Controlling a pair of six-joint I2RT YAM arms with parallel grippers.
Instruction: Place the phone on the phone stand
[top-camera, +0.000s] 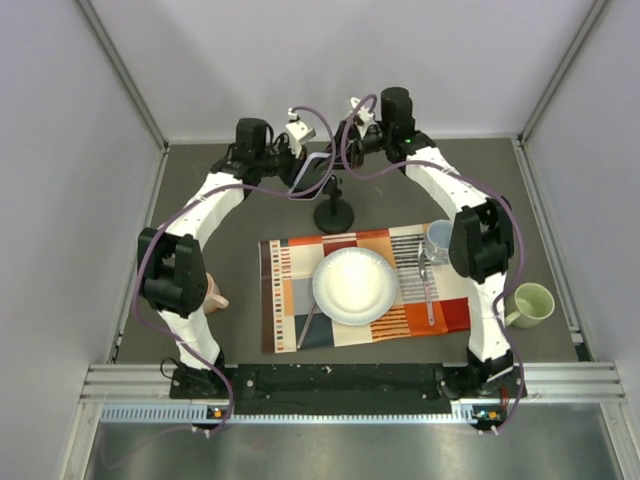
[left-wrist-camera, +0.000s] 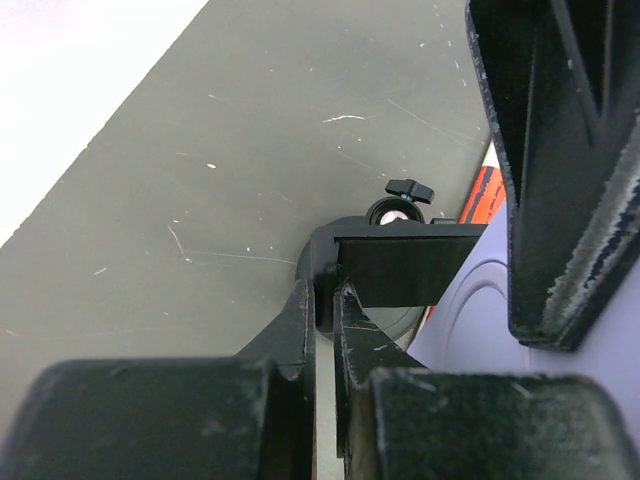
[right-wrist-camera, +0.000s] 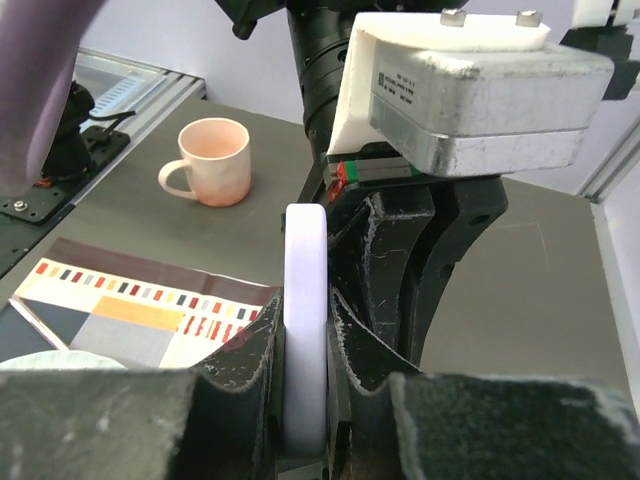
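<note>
Pale lavender-white plastic shows between the right gripper's black fingers: that is the edge of the phone, clamped edge-on and standing upright in a firm grip. It is held in the air over the far middle of the grey table, where both arms reach in and meet.

The left gripper comes at it from the other side with its fingers pressed together, only a thin slit between them. From where I stand, the black cradle plate of the phone stand sits right at those fingertips, but I cannot tell whether they pinch it or merely touch it. The stand's round base rests on the bare table just beyond the far edge of the patterned placemat, below and close to the phone. The phone is not on the cradle.

On the placemat lies a white plate, with a blue mug at its far right corner. A pink mug stands off the mat to the left, and a green mug off to the right.
</note>
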